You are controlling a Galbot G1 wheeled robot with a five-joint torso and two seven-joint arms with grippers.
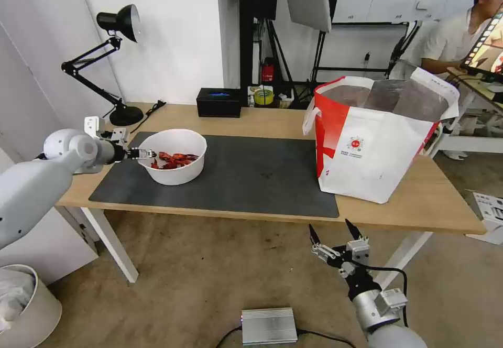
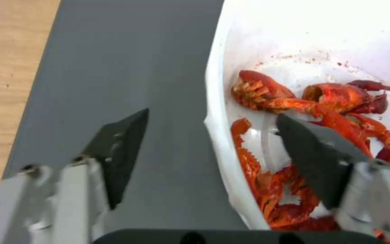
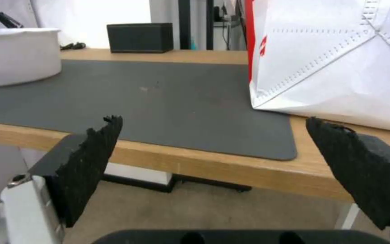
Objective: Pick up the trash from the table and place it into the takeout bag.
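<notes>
One white round bowl of red crayfish shells (image 1: pixel 173 155) sits on the big dark grey mat (image 1: pixel 246 175), at about nine o'clock on the light-wood table (image 1: pixel 419 206). The left gripper (image 2: pixel 211 135) has its fingers apart, one outside the rim and one inside, ready to pinch the wall. At three o'clock, the boxy white and red takeout bag (image 1: pixel 372 154) stands open. The right gripper (image 1: pixel 331 228) waits below the table's front edge, fingers apart.

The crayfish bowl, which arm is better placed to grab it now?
Left. The left gripper is at the white bowl, jaws open astride its rim, one inside over the shells. The right gripper hangs open below the table edge, nearer the takeout bag.
</notes>
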